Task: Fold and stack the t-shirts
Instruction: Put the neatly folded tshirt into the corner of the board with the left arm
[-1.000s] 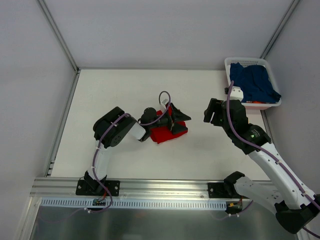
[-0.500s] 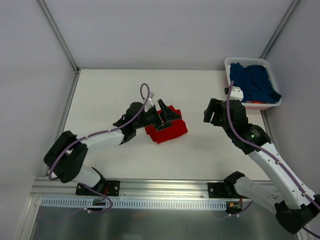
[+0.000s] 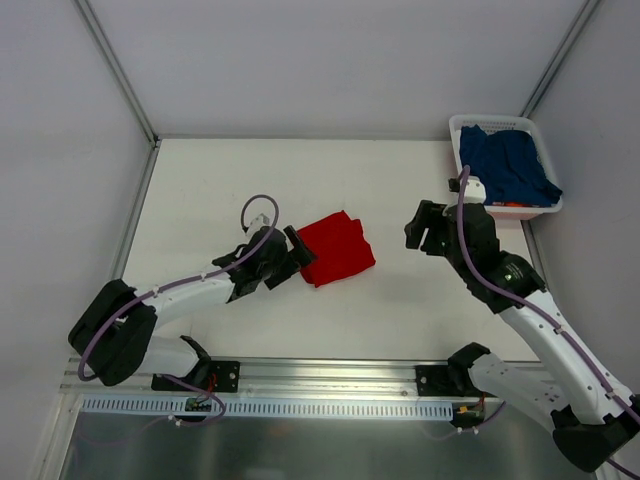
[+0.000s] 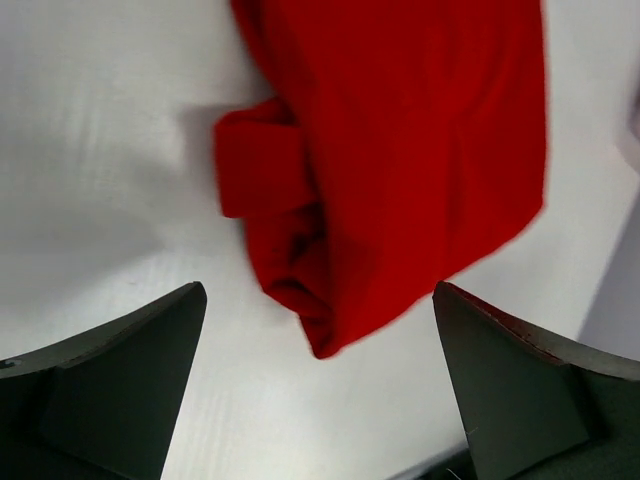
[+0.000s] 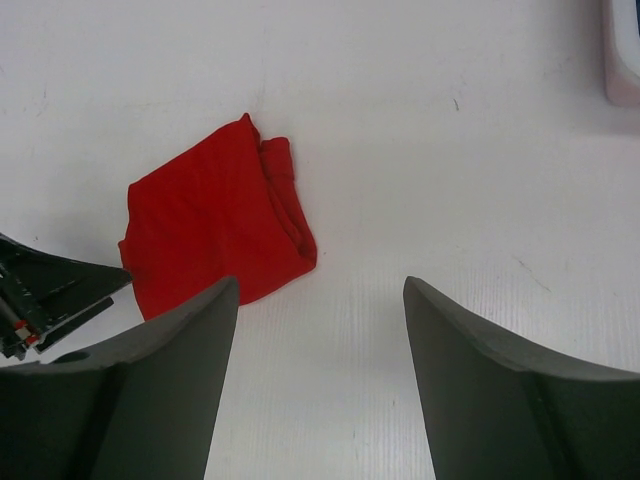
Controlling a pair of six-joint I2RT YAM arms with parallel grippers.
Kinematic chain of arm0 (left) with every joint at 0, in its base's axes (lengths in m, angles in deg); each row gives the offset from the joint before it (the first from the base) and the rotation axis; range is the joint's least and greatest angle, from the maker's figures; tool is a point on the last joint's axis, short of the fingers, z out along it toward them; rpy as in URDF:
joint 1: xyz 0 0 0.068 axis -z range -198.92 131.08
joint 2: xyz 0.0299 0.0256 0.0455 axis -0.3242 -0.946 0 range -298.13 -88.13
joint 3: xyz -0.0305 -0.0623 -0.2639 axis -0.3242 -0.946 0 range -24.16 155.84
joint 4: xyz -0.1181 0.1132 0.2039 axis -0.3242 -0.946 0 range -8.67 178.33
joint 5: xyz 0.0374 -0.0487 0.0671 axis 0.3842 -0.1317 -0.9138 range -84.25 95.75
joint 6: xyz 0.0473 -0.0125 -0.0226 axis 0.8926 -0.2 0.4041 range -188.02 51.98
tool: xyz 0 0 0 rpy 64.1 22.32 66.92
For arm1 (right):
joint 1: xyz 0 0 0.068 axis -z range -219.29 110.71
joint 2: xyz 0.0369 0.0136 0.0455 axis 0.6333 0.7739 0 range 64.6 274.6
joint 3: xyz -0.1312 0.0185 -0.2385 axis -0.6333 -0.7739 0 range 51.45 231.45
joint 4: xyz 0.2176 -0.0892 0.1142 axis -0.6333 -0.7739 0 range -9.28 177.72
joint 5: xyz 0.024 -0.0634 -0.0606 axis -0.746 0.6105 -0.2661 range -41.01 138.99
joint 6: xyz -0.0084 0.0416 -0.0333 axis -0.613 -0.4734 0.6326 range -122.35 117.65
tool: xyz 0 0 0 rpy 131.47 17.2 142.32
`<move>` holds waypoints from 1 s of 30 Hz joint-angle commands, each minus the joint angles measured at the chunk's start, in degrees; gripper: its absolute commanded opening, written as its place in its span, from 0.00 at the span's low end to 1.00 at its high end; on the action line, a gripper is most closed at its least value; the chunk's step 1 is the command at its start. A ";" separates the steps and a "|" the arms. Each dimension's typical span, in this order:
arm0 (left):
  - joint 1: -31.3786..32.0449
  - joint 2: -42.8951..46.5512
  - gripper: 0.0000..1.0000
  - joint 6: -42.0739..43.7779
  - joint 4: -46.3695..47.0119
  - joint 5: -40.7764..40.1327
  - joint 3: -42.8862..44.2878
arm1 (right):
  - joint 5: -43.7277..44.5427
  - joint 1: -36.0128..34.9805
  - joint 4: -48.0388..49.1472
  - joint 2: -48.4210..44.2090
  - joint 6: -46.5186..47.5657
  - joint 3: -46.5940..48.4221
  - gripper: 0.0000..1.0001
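Observation:
The red t-shirt point(image 3: 337, 248) lies folded into a small bundle on the white table, clear of both grippers; it also shows in the left wrist view point(image 4: 400, 140) and the right wrist view point(image 5: 215, 220). My left gripper point(image 3: 293, 258) is open and empty just left of the bundle, low over the table. The navy t-shirt point(image 3: 507, 165) lies crumpled in the white basket point(image 3: 458, 128) at the back right. My right gripper point(image 3: 428, 225) is open and empty, held above the table between the red bundle and the basket.
The basket stands in the table's back right corner against the wall. Metal frame posts rise at the back left and back right. A rail runs along the near edge by the arm bases.
My left gripper has let go of the red shirt and drawn back to the left, off the bundle. The shirt now lies uncovered. The right arm has barely moved.

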 commanded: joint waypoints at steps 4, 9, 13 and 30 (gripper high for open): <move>0.03 -3.61 0.99 1.15 -3.59 -7.23 -0.70 | -1.20 0.28 1.34 -2.08 -0.13 -0.65 0.70; 0.03 -6.42 0.99 1.93 -2.19 -7.49 0.53 | -2.17 0.28 2.05 -2.25 -0.21 -1.27 0.70; 0.03 -9.67 0.99 3.69 0.62 -6.53 1.93 | -2.61 0.28 2.40 -2.34 -0.13 -1.71 0.70; 0.03 -18.12 0.13 4.92 2.05 -3.63 6.68 | -2.26 0.28 2.49 -2.96 0.05 -2.32 0.70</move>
